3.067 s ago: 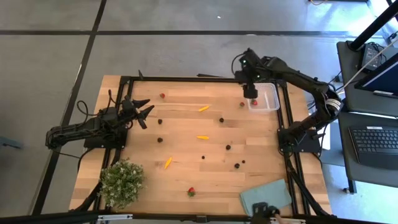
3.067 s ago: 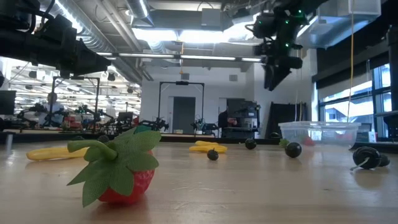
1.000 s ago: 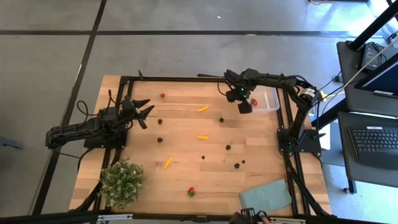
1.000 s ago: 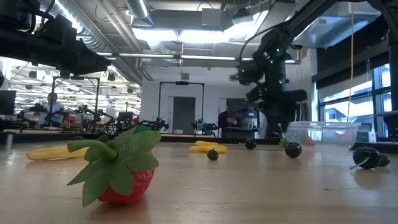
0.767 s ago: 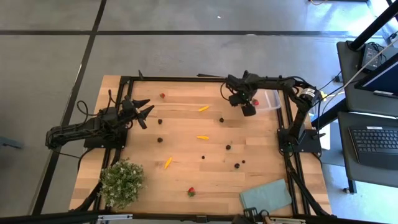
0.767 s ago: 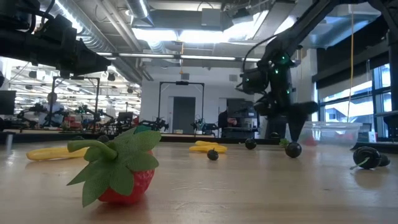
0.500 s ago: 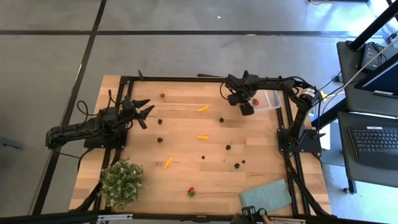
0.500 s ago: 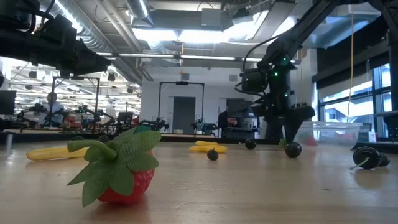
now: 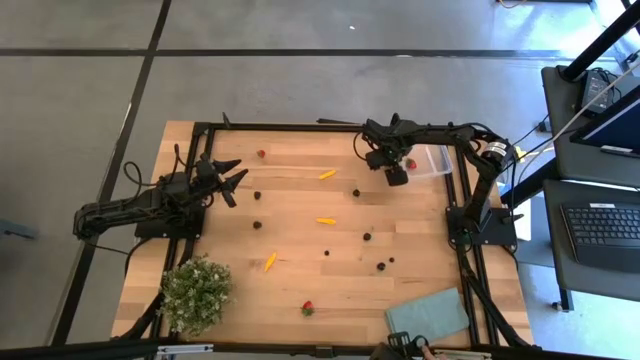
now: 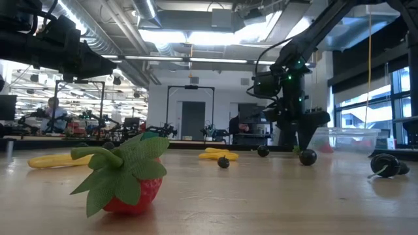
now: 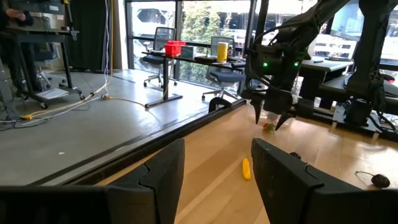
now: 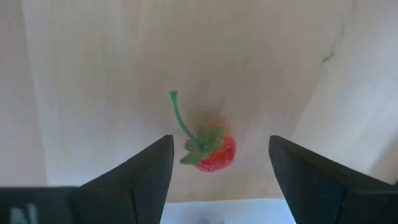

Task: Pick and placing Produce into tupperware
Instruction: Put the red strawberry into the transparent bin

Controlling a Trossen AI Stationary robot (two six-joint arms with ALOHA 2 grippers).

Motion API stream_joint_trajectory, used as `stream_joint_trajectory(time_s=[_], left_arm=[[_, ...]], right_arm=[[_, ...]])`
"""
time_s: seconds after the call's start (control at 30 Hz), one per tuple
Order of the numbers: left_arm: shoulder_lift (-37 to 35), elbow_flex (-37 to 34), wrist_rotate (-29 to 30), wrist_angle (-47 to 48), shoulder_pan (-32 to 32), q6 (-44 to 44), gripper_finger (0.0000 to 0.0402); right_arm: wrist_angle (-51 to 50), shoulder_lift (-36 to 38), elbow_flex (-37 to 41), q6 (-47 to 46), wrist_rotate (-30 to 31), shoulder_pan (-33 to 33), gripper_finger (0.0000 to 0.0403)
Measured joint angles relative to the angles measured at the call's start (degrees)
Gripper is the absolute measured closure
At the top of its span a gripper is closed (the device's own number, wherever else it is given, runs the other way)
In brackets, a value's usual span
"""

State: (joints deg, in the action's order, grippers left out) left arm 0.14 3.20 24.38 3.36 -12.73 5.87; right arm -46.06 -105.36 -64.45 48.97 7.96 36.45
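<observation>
My right gripper (image 9: 396,178) is open and points down, low over the table just left of the clear tupperware (image 9: 432,158). A small red strawberry (image 12: 211,153) with a green stem lies on the wood between its fingers, clear of both. In the high view the gripper hides it. One red piece (image 9: 409,164) sits in the tupperware. Dark berries (image 9: 355,192), yellow slivers (image 9: 327,174) and two more strawberries (image 9: 261,154) lie scattered over the table. My left gripper (image 9: 235,178) waits open near the left edge.
A bushy green plant (image 9: 195,293) stands at the near left corner. A flat grey-green rectangle (image 9: 428,315) lies at the near right corner, with a person's hand (image 9: 420,348) close by at the near edge. Black frame rails run along the table's edges.
My right gripper has come down toward the table beside the tupperware and shifted slightly toward the near edge. It has held still for the last half second. Nothing on the table has moved.
</observation>
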Motion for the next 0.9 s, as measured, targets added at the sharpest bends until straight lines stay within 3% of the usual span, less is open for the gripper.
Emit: stream_joint_trajectory(time_s=[0.47, 0.9], left_arm=[[0.0, 0.0, -0.01, 0.01, 0.0, 0.0, 0.0223], [0.0, 0.0, -0.02, 0.0, 0.0, 0.0, 0.0223]], right_arm=[[0.84, 0.31, 4.12, -0.83, 0.1, 0.11, 0.0146], [0.92, 0.17, 4.4, -2.38, -0.59, 0.07, 0.0255]])
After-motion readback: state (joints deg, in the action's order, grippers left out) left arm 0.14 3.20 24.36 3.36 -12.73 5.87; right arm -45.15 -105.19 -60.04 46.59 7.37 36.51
